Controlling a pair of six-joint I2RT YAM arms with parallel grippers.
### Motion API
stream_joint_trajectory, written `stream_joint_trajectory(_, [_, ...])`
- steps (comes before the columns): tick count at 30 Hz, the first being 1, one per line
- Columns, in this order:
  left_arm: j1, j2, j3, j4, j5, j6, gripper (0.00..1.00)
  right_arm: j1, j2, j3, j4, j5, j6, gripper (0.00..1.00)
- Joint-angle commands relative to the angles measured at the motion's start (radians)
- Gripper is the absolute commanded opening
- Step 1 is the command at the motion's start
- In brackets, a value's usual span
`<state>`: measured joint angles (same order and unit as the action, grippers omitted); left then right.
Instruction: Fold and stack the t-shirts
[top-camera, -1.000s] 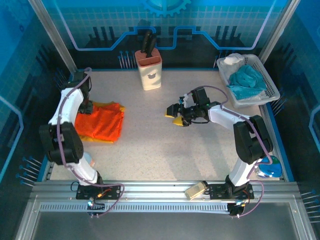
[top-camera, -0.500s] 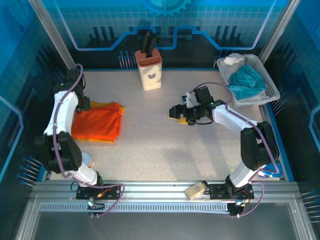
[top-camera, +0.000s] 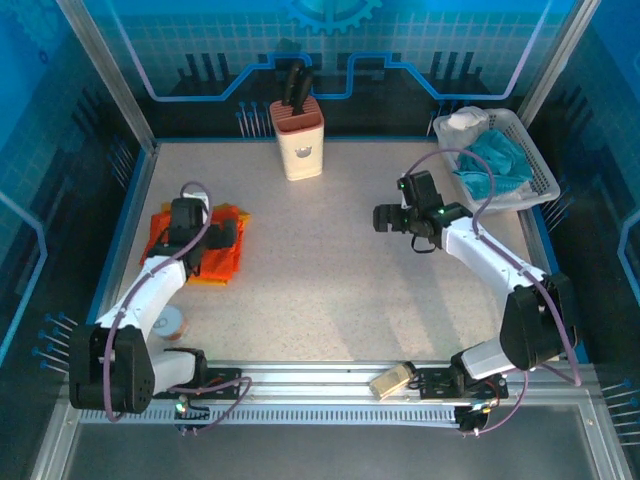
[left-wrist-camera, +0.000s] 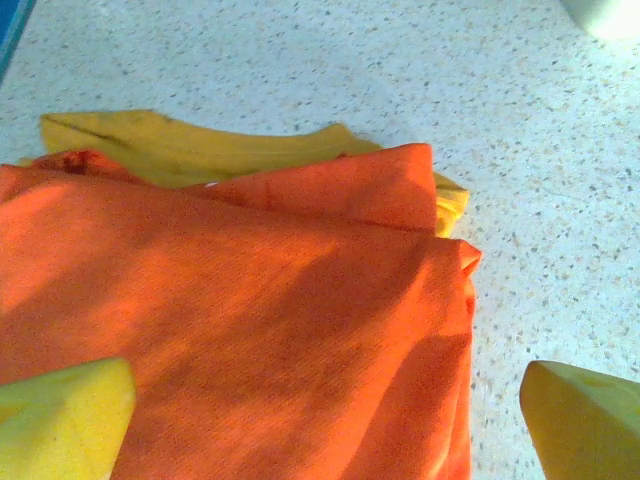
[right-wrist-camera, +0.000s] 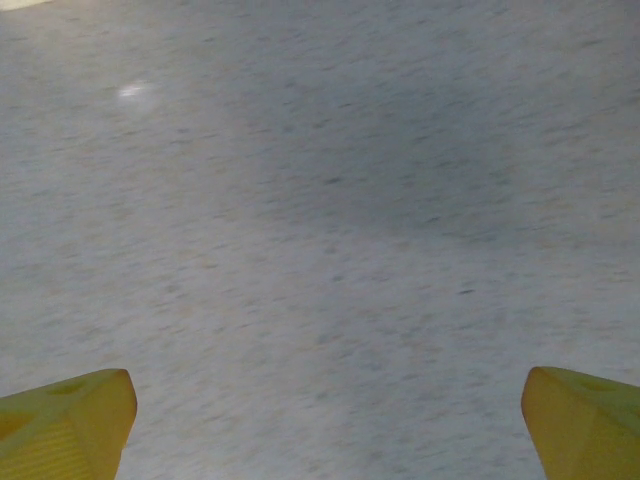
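We look down on a pale, speckled tabletop (top-camera: 330, 290) inside blue-lit glass walls (top-camera: 430, 50). At its left side the orange shirt (left-wrist-camera: 250, 330) lies folded on the yellow shirt (left-wrist-camera: 190, 150). The left fingers (left-wrist-camera: 60, 415) are spread wide just over it, holding nothing. The right fingers (right-wrist-camera: 65, 425) are equally wide and empty over bare tabletop. A knife block (top-camera: 298, 140) stands at the far edge, a basket (top-camera: 543, 162) in the far right corner.

Grey speckled tbl (top-camera: 330, 290) — blue walls (top-camera: 450, 40)
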<state>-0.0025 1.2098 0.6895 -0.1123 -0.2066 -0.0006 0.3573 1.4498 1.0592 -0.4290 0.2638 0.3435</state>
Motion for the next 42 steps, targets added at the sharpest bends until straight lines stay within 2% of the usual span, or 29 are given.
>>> stream_joint_trajectory(1, [-0.002,0.016,-0.098,0.349,-0.044,-0.016,0.99,-0.021,-0.043,-0.105,0.149,0.143,-0.12,1.0])
stream_joint_trajectory(5, [-0.017,0.076,-0.235,0.639,-0.017,-0.031,0.99,-0.044,-0.079,-0.242,0.356,0.16,-0.195,1.0])
stream_joint_trajectory(9, [-0.034,0.161,-0.307,0.846,-0.029,-0.039,0.99,-0.065,-0.096,-0.358,0.553,0.188,-0.289,1.0])
stream_joint_trajectory(12, [-0.057,0.198,-0.333,0.961,-0.013,0.016,0.99,-0.073,-0.091,-0.429,0.691,0.189,-0.342,1.0])
stream_joint_trajectory(14, [-0.057,0.237,-0.349,1.018,0.011,0.024,0.99,-0.084,-0.075,-0.477,0.811,0.176,-0.343,1.0])
stream_joint_trajectory(18, [-0.059,0.366,-0.421,1.283,0.021,0.04,0.99,-0.095,-0.001,-0.548,1.02,0.171,-0.395,1.0])
stream_joint_trajectory(19, [-0.06,0.365,-0.427,1.305,0.017,0.041,0.99,-0.094,0.001,-0.541,1.006,0.171,-0.406,1.0])
stream_joint_trajectory(21, [-0.059,0.348,-0.397,1.211,0.006,0.027,0.99,-0.095,0.018,-0.567,1.1,0.15,-0.466,1.0])
stream_joint_trajectory(22, [-0.058,0.356,-0.371,1.178,-0.009,0.026,0.99,-0.102,0.052,-0.616,1.233,0.163,-0.484,1.0])
stream_joint_trajectory(23, [-0.057,0.35,-0.334,1.103,-0.02,0.017,0.99,-0.101,0.061,-0.647,1.324,0.25,-0.462,1.0])
stream_joint_trajectory(24, [-0.041,0.346,-0.314,1.051,0.005,0.0,0.99,-0.117,0.051,-0.675,1.356,0.236,-0.433,1.0])
stream_joint_trajectory(25, [-0.012,0.344,-0.316,1.053,0.042,-0.023,0.99,-0.148,0.041,-0.703,1.393,0.16,-0.417,1.0])
stream_joint_trajectory(27, [-0.004,0.344,-0.324,1.066,0.036,-0.032,0.99,-0.203,0.038,-0.711,1.384,0.051,-0.374,1.0])
stream_joint_trajectory(28, [-0.004,0.343,-0.324,1.064,0.036,-0.032,0.99,-0.234,0.068,-0.708,1.377,0.008,-0.341,1.0])
stream_joint_trajectory(29, [-0.004,0.345,-0.324,1.065,0.036,-0.031,0.99,-0.253,0.119,-0.702,1.459,0.02,-0.337,1.0])
stream_joint_trajectory(31, [-0.003,0.344,-0.324,1.066,0.036,-0.032,0.99,-0.265,0.067,-0.665,1.284,-0.003,-0.301,1.0])
stream_joint_trajectory(33, [-0.005,0.345,-0.326,1.068,0.036,-0.031,0.99,-0.264,0.099,-0.689,1.388,0.003,-0.322,1.0])
stream_joint_trajectory(34, [-0.005,0.344,-0.326,1.067,0.035,-0.032,0.99,-0.264,0.086,-0.681,1.35,0.002,-0.313,1.0])
stream_joint_trajectory(42, [-0.007,0.344,-0.323,1.065,0.035,-0.028,0.99,-0.252,0.095,-0.683,1.371,0.017,-0.328,1.0])
